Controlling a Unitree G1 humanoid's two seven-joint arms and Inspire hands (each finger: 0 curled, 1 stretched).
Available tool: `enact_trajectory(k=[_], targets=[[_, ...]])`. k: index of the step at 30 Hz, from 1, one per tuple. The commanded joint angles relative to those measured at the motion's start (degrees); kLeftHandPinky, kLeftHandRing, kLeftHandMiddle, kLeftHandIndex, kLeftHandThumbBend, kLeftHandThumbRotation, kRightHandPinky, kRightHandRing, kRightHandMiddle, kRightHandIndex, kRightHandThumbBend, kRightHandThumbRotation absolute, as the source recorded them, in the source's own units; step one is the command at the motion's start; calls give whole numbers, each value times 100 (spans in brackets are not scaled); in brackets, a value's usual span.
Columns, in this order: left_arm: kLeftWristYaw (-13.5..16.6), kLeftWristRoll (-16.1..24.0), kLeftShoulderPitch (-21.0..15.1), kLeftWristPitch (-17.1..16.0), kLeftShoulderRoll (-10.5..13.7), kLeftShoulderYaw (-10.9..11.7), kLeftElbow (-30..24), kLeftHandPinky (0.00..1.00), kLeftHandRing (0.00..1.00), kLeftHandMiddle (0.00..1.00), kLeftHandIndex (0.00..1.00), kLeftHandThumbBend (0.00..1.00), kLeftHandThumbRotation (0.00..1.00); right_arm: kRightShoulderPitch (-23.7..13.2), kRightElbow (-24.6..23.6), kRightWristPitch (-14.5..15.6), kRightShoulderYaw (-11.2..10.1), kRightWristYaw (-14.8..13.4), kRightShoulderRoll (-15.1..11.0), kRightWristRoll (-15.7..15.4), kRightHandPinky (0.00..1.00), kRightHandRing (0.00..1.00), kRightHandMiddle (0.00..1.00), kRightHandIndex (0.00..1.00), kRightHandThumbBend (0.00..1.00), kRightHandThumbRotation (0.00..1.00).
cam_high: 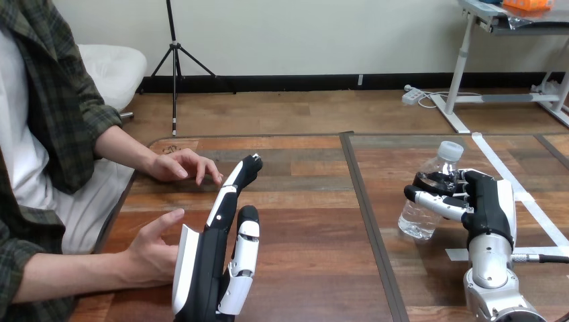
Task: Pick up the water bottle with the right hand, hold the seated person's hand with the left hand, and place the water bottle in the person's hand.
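While right hand (490,206) with fingers around water bottle (417,221), left hand (208,258) edge-up, fingers straight.

I watch from the camera on the robot's head, facing forward and down across the brown wooden plank table (308,228), close over its near part. The black, white-shelled left hand (203,268) stands at the bottom edge, left; the right hand (487,209) at lower right, curled round the clear plastic water bottle (417,223). The person's hands (180,165) show at the left side.
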Motion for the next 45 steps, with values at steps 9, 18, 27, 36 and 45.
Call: enact_trajectory(k=[9, 18, 27, 36, 45], targets=[[19, 18, -64, -78, -48, -8, -105, 92, 88, 89, 88, 1, 100, -394, -27, -302, -43, -47, 39, 6, 52, 51, 51, 56, 75, 0], [41, 40, -66, -76, -54, -3, -96, 91, 88, 89, 88, 1, 100, -384, -31, -329, -33, -59, 42, -1, 51, 51, 51, 56, 75, 0], [45, 32, -90, -80, -49, 8, -83, 91, 88, 88, 88, 1, 100, -381, -48, -373, -20, -89, 47, -16, 50, 51, 51, 56, 76, 0], [19, -12, -101, -101, -29, 9, -68, 92, 88, 89, 88, 1, 100, -363, -91, -501, 17, -129, 47, -59, 48, 49, 51, 57, 76, 0], [12, -12, -87, -70, -39, 3, -94, 92, 89, 89, 88, 2, 100, -310, -152, -799, 56, -169, 40, -110, 44, 46, 49, 56, 77, 0]])
